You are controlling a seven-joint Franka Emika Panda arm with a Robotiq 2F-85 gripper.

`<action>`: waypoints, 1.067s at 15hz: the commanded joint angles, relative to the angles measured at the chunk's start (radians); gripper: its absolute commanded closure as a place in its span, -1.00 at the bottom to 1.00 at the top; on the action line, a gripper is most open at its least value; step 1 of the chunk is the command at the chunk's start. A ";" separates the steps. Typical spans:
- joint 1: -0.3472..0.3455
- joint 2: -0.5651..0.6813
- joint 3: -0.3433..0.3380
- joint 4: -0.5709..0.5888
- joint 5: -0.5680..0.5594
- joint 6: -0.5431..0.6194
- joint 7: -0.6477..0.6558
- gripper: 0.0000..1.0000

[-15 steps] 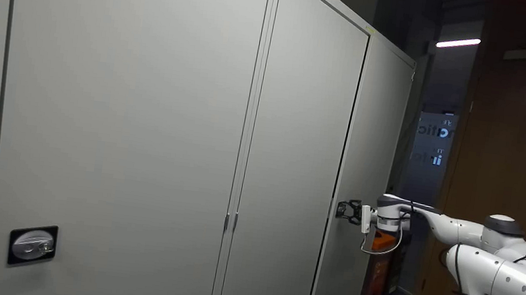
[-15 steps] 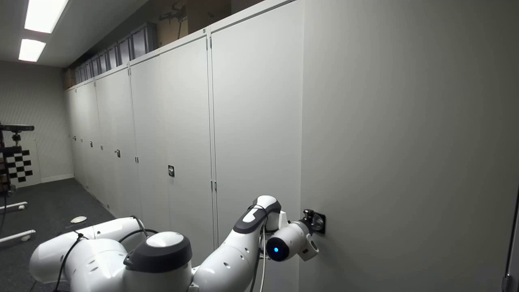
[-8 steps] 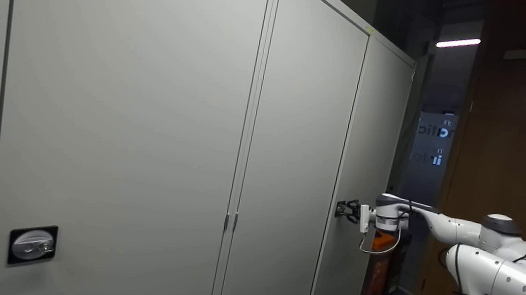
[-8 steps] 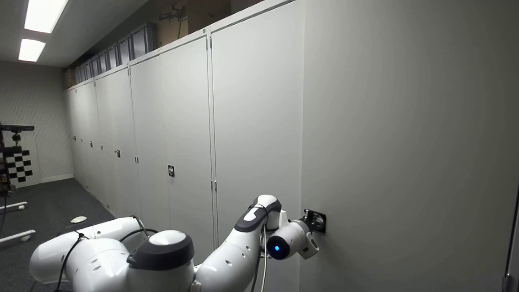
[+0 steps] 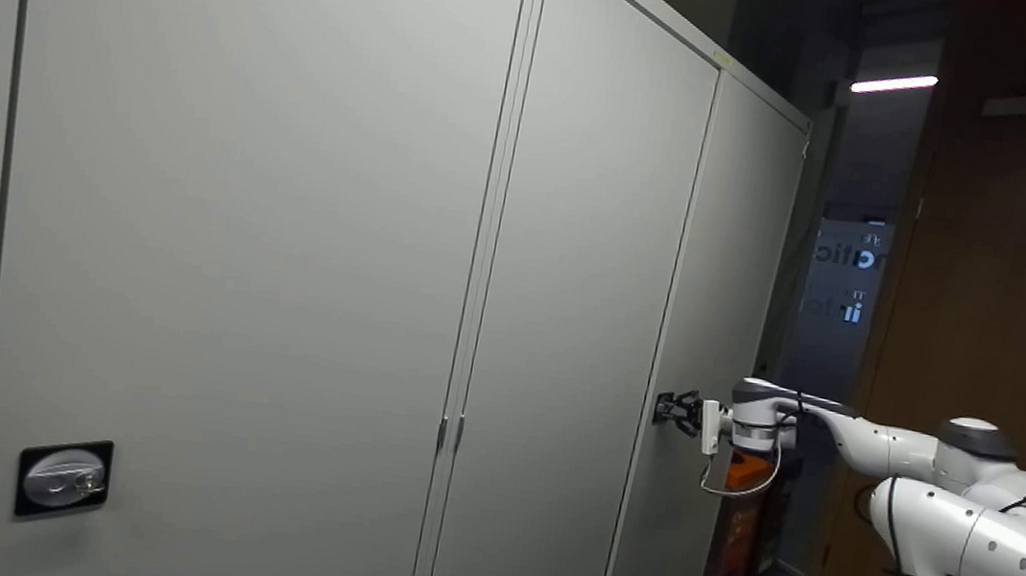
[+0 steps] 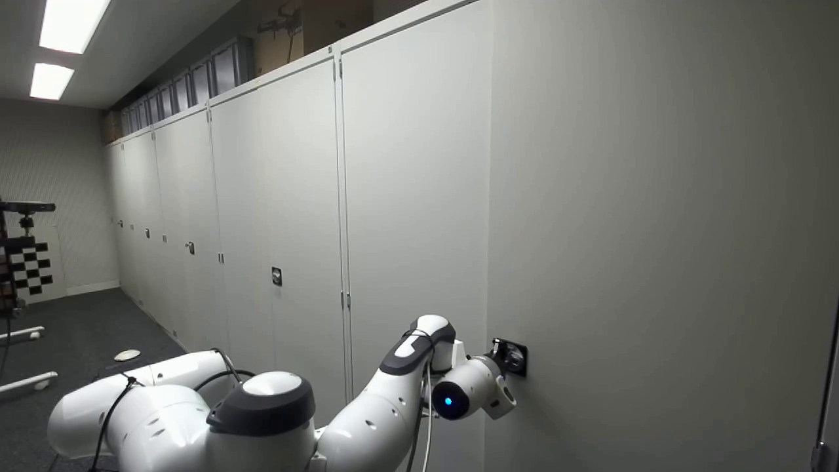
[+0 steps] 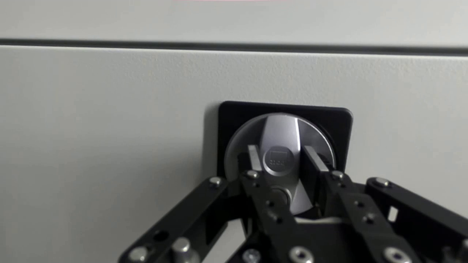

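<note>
- The tool [image 7: 283, 157] has narrowed, now clamped on both sides of the silver knob [image 7: 280, 132]
- The cabinet door [image 5: 731, 255] has swung slightly inward, its dark edge thinned

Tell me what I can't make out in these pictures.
Knob, lower part: wrist view, partly hidden by the hand.
Knob's engraving: wrist view, too small to read.
Cupboard, inside: both exterior views, hidden by its doors.
Glass lettering: in an exterior view, blurred.
Arm, lower end: both exterior views, cut off by the bottom edge.
</note>
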 commanded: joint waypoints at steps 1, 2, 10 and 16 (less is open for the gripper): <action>0.022 0.007 0.006 0.029 0.003 0.014 -0.007 0.84; 0.022 0.011 0.007 0.029 0.005 0.014 -0.006 0.84; 0.034 0.018 0.012 0.053 0.008 0.003 -0.002 0.84; 0.056 0.033 0.010 0.087 0.016 -0.011 0.005 0.84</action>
